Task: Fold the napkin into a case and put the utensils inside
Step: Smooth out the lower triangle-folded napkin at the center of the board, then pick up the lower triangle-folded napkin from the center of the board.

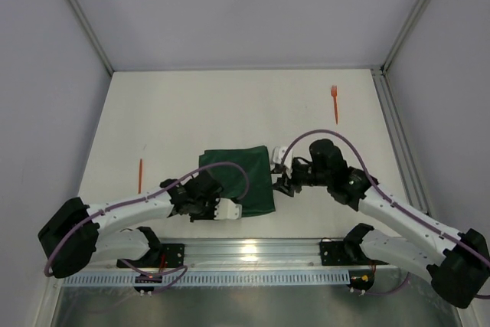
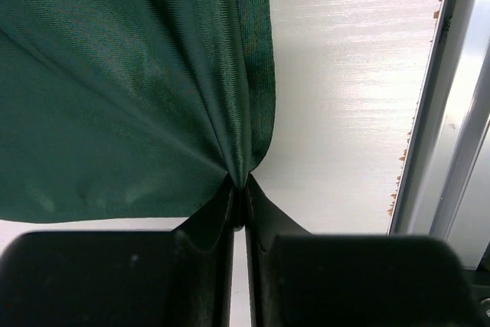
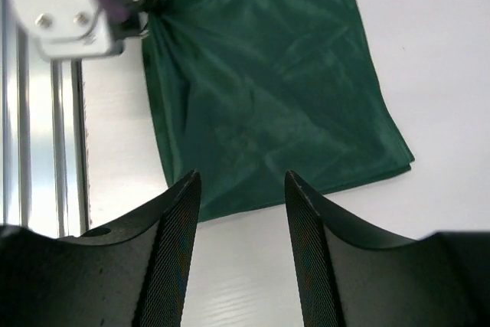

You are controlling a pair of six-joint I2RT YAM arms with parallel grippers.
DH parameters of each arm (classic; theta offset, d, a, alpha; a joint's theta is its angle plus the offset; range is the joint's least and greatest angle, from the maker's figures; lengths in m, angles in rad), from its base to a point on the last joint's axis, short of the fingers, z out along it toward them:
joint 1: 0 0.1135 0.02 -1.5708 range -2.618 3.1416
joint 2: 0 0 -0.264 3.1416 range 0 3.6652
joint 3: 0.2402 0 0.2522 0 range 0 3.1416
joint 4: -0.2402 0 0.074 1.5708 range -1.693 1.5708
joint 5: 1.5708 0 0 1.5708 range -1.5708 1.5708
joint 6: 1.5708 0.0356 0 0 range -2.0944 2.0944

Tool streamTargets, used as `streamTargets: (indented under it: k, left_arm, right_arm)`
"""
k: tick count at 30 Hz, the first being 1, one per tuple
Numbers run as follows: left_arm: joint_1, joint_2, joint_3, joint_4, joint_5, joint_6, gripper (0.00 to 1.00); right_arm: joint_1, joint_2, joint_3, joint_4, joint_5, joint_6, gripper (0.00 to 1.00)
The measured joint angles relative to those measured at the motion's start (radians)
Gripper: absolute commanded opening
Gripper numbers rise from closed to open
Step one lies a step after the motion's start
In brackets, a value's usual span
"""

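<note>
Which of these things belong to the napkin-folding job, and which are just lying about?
In the job: napkin, corner pinched by the left gripper; right gripper, jaws open by the napkin.
Just there: orange fork; other orange utensil; metal rail; white table.

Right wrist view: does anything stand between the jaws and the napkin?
Nothing visible. The right gripper faces the napkin edge directly, jaws open; the left gripper pinches a far corner, off that path.

The right gripper (image 3: 241, 183) gapes by the folded napkin (image 3: 268, 89), whose corner the left gripper (image 3: 148, 7) pinches.
</note>
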Motion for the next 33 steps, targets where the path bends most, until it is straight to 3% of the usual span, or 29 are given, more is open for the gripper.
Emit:
streamTargets:
  k: [4, 8, 13, 25, 27, 32, 33]
  left_arm:
    - [0.0, -0.018, -0.003, -0.008, 0.001, 0.002, 0.01]
    - [0.0, -0.034, -0.003, -0.023, 0.001, 0.005, 0.0]
    - [0.0, -0.039, -0.002, -0.038, 0.001, 0.006, 0.0]
    - [0.0, -0.039, 0.018, -0.082, 0.004, 0.01, 0.01]
    - [0.0, -0.039, 0.018, -0.088, 0.006, 0.01, 0.01]
    - [0.0, -0.039, 0.018, -0.099, 0.014, 0.01, 0.01]
    - [0.0, -0.039, 0.018, -0.1, 0.017, 0.01, 0.01]
  right_arm:
    - [0.091, -0.107, -0.108, -0.01, -0.002, -0.248, 0.56]
    - [0.181, -0.087, -0.19, -0.027, 0.055, -0.397, 0.56]
    - [0.306, 0.024, -0.222, -0.005, 0.174, -0.483, 0.56]
    - [0.395, 0.245, -0.209, 0.119, 0.318, -0.575, 0.56]
    - [0.407, 0.275, -0.19, 0.124, 0.333, -0.595, 0.52]
    - [0.418, 0.318, -0.167, 0.114, 0.356, -0.63, 0.24]
    - [0.418, 0.321, -0.167, 0.11, 0.362, -0.638, 0.22]
